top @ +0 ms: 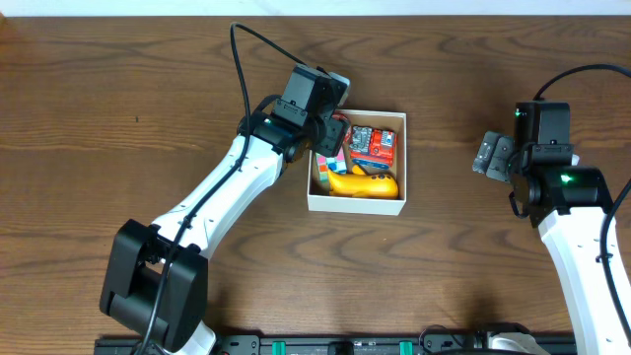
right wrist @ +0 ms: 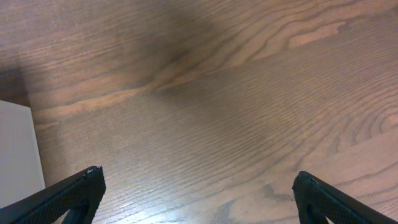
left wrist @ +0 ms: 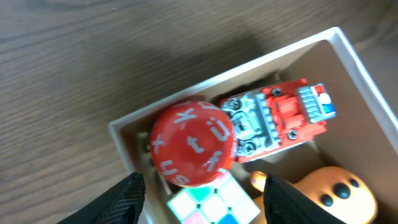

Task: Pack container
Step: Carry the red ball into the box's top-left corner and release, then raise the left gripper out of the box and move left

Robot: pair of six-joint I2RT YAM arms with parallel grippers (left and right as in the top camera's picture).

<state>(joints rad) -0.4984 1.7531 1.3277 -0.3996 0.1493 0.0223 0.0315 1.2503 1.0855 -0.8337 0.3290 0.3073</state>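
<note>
The container (top: 357, 204) is a square white box on the table's middle; its wall also shows in the left wrist view (left wrist: 348, 50). Inside lie a red ball with white letters (left wrist: 191, 144), a red and grey toy block (left wrist: 280, 119) (top: 374, 144), a colour cube (left wrist: 214, 205) and an orange-yellow toy (left wrist: 339, 194) (top: 365, 183). My left gripper (left wrist: 204, 202) (top: 330, 123) is open, hovering over the box's left part above the ball and cube. My right gripper (right wrist: 198, 196) (top: 491, 155) is open and empty over bare table to the right of the box.
The brown wooden table (top: 118, 118) lies all round the box. A corner of the white box (right wrist: 15, 155) shows at the left edge of the right wrist view.
</note>
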